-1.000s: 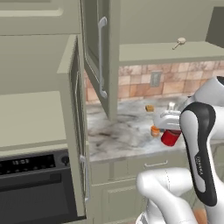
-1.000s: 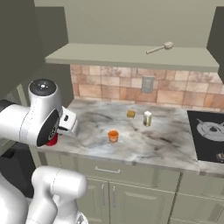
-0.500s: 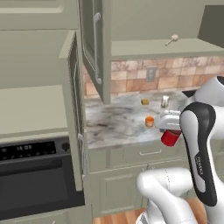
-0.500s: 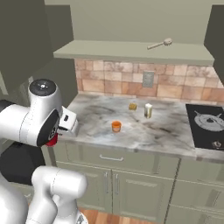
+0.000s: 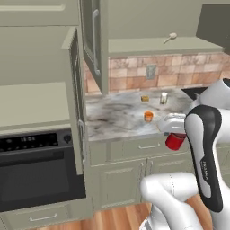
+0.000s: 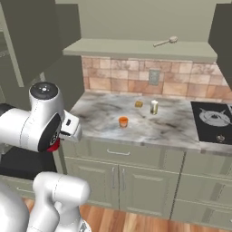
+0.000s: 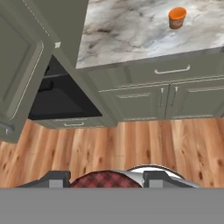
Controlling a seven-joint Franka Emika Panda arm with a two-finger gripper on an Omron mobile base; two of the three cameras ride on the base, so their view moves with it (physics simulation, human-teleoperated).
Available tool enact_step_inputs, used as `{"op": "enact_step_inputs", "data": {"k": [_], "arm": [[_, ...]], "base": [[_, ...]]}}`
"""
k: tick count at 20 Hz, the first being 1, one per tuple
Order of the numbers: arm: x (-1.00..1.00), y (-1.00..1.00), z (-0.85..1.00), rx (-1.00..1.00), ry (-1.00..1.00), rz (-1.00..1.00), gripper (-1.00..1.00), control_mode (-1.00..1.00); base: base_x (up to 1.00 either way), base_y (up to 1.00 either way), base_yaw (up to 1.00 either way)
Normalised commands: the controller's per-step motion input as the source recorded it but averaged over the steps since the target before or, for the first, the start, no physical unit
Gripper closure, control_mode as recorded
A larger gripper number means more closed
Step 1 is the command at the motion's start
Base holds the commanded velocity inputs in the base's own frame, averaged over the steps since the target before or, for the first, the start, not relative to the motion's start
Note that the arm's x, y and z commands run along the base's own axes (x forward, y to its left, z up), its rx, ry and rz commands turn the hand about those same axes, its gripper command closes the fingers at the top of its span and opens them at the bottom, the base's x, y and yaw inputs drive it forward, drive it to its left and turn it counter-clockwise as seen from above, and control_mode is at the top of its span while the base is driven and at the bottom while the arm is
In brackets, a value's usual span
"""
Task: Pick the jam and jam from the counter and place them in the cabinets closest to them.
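Counter [image 7: 131, 26] behind, jam [image 7: 106, 180] in pincer [image 7: 105, 179]

Open cabinet door [image 5: 92, 42] over the counter's [image 5: 121, 119] left end; right side has the stove

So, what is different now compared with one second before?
The base has backed away from the counter: cabinet fronts and wood floor now show below it. That is the camera moving, not the things. The tool stays shut on the red jam jar. The orange cup, the small yellow jar and the open cabinet door kept their places.
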Motion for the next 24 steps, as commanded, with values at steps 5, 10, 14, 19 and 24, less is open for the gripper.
{"op": "enact_step_inputs", "data": {"k": [5, 10, 14, 19, 24], "arm": [[0.00, 0.00, 0.00, 0.00, 0.00, 0.00, 1.00, 1.00], [0.00, 0.00, 0.00, 0.00, 0.00, 0.00, 1.00, 1.00], [0.00, 0.00, 0.00, 0.00, 0.00, 0.00, 1.00, 1.00], [0.00, 0.00, 0.00, 0.00, 0.00, 0.00, 1.00, 1.00], [0.00, 0.00, 0.00, 0.00, 0.00, 0.00, 1.00, 1.00]], "base": [[-0.17, 0.00, 0.00], [0.00, 0.00, 0.00], [-0.20, 0.00, 0.00], [-0.49, 0.00, 0.00], [-0.52, 0.00, 0.00]]}}
